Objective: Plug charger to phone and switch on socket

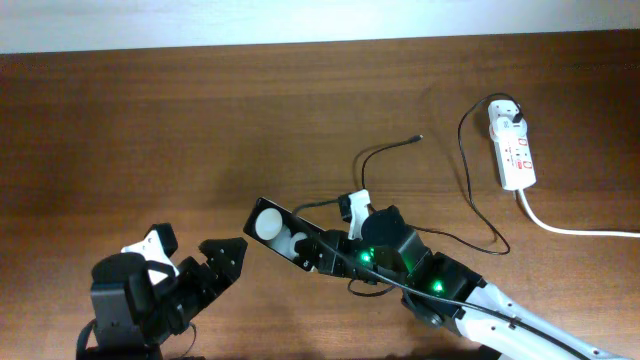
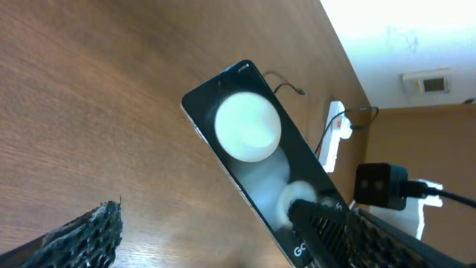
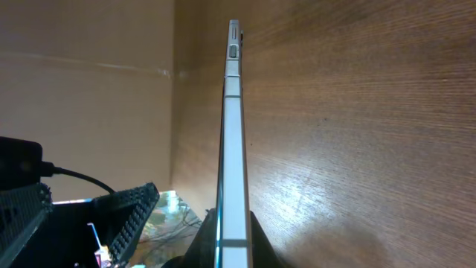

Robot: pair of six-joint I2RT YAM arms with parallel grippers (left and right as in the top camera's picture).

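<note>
My right gripper [image 1: 315, 252] is shut on the phone [image 1: 275, 228], a black slab with two white round spots, gripping it near its right end. In the right wrist view the phone [image 3: 232, 134] stands edge-on between the jaws [image 3: 232, 242]. My left gripper [image 1: 195, 250] is open and empty, just left of the phone's free end. In the left wrist view the phone [image 2: 249, 141] lies ahead between the open fingers [image 2: 216, 246]. The charger's black cable [image 1: 465, 170] runs from the white adapter [image 1: 508, 115] on the socket [image 1: 515, 155]. Its connector tip [image 1: 419, 137] lies loose on the table.
The socket's thick white cord [image 1: 575, 230] runs off to the right edge. The black cable loops over the table [image 1: 150, 130] between the socket and my right arm. The socket [image 2: 335, 130] and cable tip [image 2: 300, 91] show far off in the left wrist view.
</note>
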